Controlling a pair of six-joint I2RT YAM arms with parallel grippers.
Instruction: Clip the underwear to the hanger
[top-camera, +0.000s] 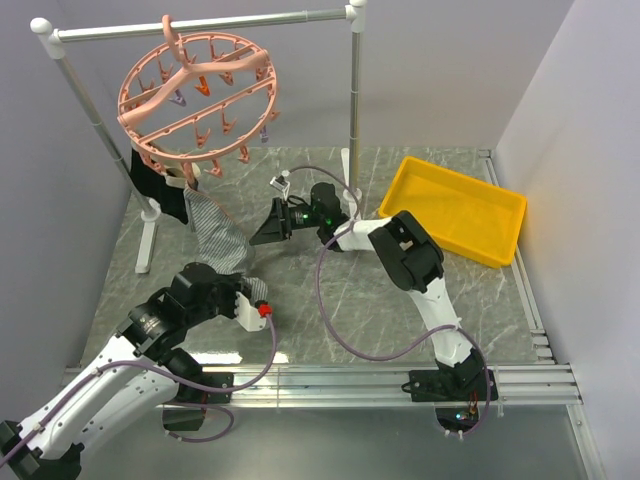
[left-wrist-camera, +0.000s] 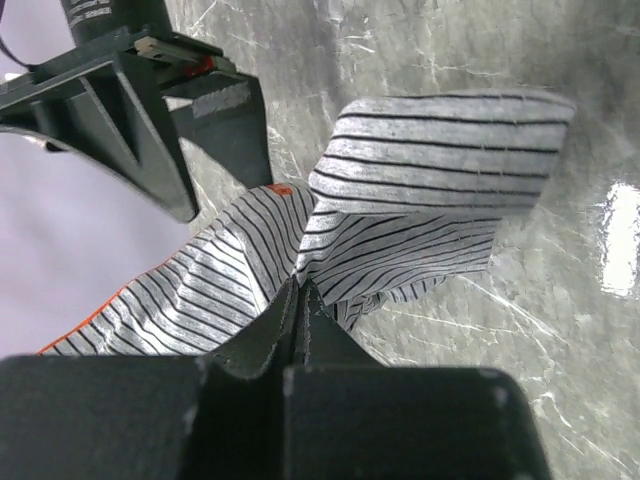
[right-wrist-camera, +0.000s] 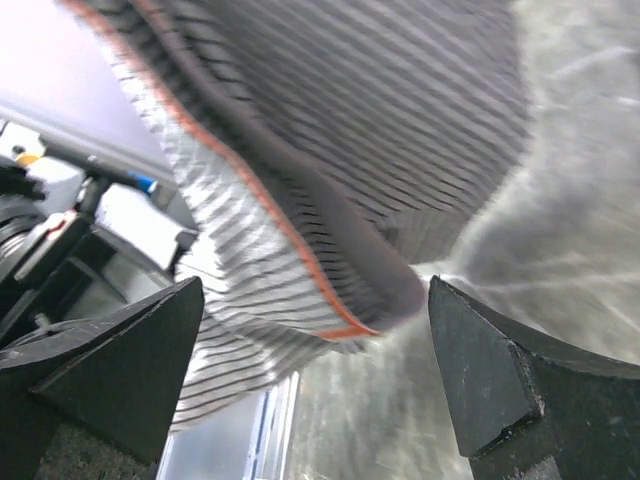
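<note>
top external view puts the underwear (top-camera: 218, 232) hanging from the near-left rim of the hanger (top-camera: 195, 95). i judge one part of the waistband is already clipped there, though i cannot make out the clip itself. the rest hangs slack toward the desk (top-camera: 400, 310). my left end effector (left-wrist-camera: 300, 292) is clamped fully shut on a fold of the striped cloth, low down. my right end effector (right-wrist-camera: 315, 300) stands wide open with nothing in it; the orange-edged waistband hangs in the gap between its jaws, not pinched. what is left, as i read it: take that loose waistband, lift it to a free clip and fasten it. room is tight, since the metal rail (top-camera: 200, 27) has its left post just behind the cloth, clips dangle close above, and my two arms work near each other. the yellow tray (top-camera: 460, 210) lies well apart on the right.
</note>
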